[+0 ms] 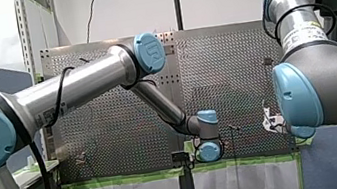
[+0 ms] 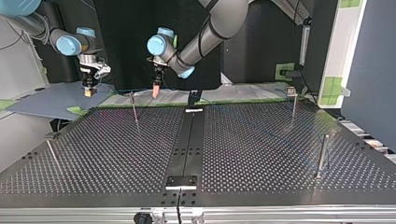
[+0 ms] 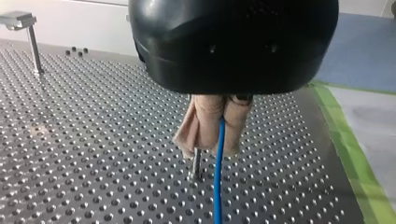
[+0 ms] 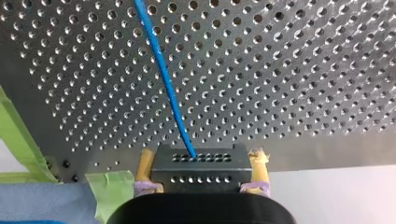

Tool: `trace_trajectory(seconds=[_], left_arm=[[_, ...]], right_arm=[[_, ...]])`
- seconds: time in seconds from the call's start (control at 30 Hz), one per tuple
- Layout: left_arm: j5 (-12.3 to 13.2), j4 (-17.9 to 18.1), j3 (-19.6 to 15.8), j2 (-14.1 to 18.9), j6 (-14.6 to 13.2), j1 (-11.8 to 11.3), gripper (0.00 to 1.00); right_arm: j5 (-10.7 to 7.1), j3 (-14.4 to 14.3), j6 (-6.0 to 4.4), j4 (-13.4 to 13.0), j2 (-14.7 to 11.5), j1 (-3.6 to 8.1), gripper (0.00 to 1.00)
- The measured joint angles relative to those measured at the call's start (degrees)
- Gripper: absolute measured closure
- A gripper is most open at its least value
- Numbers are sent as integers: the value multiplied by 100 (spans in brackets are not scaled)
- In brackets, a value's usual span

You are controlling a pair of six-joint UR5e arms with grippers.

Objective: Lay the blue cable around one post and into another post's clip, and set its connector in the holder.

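Blue cable (image 3: 218,163), pinched by my left gripper (image 3: 214,140) and its connector (image 4: 198,170) clamped in my right gripper (image 4: 201,163), spans the perforated table (image 3: 93,140) edged with green tape (image 3: 345,154).

My left gripper (image 3: 217,142) pinched closed, my right gripper (image 4: 201,163) clamped closed, both pointing down

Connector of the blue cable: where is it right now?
The dark grey rectangular connector is clamped between my right gripper's yellow pads, at the top view's left, by the perforated metal table's far edge; the thin blue cable runs out of it.
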State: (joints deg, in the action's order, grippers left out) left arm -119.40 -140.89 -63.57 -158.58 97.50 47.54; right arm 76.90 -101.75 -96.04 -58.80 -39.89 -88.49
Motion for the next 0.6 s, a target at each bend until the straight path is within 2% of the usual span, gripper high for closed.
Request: trace_trajectory(seconds=[0.37,0.6], left_arm=[[155,173,-192,-86,-74,-277,100],[261,249,-192,-86,-75,-366,100]], right_arm=[[43,0,37,15,19,29,98],[23,0,42,-8,28,30,98]])
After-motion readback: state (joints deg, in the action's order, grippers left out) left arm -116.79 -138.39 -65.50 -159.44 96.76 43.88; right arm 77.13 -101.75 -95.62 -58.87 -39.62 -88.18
